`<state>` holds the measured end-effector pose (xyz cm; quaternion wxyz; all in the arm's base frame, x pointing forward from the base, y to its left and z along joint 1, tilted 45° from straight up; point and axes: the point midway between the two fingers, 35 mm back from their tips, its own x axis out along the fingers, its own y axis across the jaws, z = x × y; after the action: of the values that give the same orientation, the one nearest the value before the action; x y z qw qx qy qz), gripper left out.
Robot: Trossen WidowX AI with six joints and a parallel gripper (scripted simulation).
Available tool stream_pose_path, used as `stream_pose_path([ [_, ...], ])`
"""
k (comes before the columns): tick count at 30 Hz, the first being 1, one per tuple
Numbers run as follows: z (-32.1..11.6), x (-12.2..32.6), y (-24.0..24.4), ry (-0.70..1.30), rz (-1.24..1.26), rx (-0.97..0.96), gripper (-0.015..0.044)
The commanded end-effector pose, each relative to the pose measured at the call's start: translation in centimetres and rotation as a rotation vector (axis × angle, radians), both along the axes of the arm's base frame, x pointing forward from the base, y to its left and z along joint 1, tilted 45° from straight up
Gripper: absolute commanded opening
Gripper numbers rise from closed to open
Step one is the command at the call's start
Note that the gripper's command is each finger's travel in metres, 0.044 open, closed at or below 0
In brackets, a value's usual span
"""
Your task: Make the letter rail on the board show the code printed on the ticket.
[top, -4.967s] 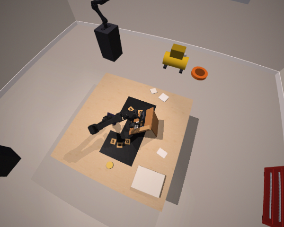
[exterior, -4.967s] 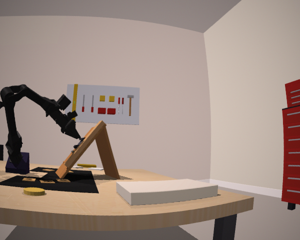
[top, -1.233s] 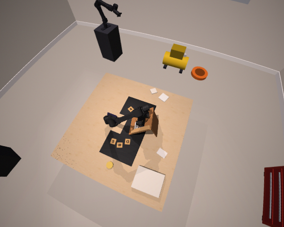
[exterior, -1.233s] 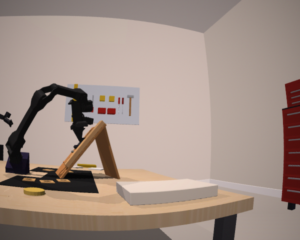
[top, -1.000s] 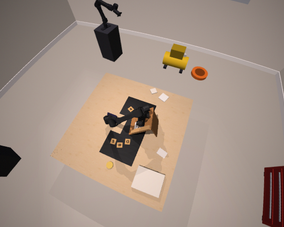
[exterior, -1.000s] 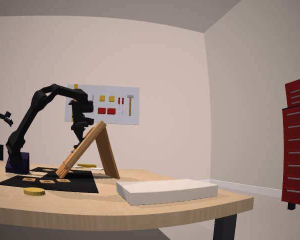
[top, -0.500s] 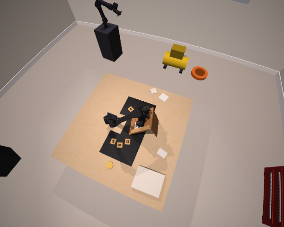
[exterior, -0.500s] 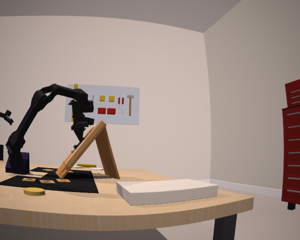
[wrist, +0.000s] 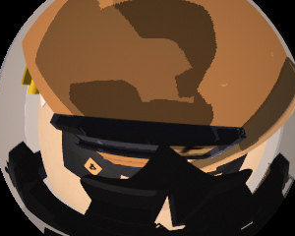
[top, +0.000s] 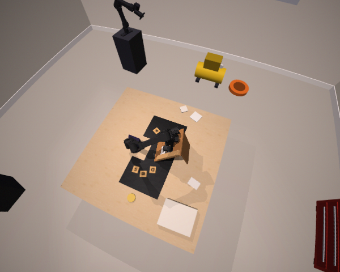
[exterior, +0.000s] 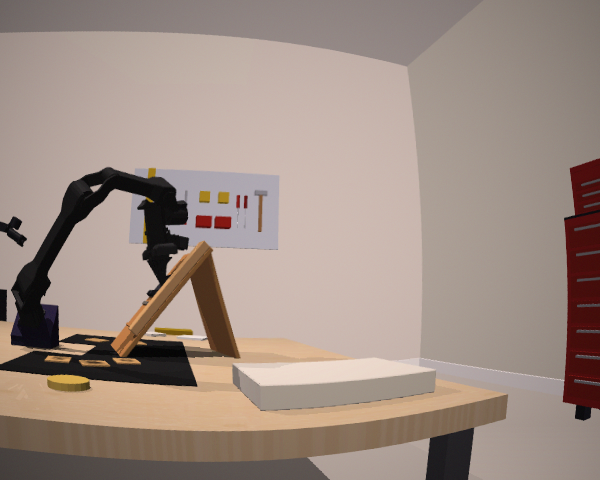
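The brown board (top: pixel 168 154) (exterior: pixel 172 289) (wrist: pixel 251 54) leans on its rear leg. My gripper (exterior: pixel 153 294) (wrist: pixel 162 148) is shut and empty, its tips low at the board's sloping face. A dark rail (wrist: pixel 147 129) crosses the board in the wrist view; a tan piece with a dark mark (wrist: pixel 187 148) shows partly behind the fingers. A white patch (top: pixel 163 150) on the board is partly hidden and unreadable. Loose tiles lie on the mat: an S or 5 (top: pixel 135 169) (exterior: pixel 58 359), one unclear (top: pixel 143 173) (exterior: pixel 94 363), a D (top: pixel 152 169) (exterior: pixel 126 361), and a 4 or A (top: pixel 156 130) (wrist: pixel 92 166).
The black mat (top: pixel 162 179) (exterior: pixel 166 374) lies under the board's front. A yellow disc (top: pixel 131 197) (exterior: pixel 68 382) and a large white block (top: pixel 177 217) (exterior: pixel 341 382) stand nearer the table's edge. White cards (top: pixel 196 116) (top: pixel 194 183) lie beyond the board.
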<state>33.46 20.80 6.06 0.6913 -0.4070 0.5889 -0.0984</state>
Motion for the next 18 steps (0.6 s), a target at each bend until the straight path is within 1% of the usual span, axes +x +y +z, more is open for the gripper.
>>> stream_pose_path([
  [1, 0.1, 0.14, -0.21, -0.001, 0.002, -0.006, 0.0],
  [18, 0.46, 0.36, -0.58, -0.001, 0.002, -0.006, 0.0],
])
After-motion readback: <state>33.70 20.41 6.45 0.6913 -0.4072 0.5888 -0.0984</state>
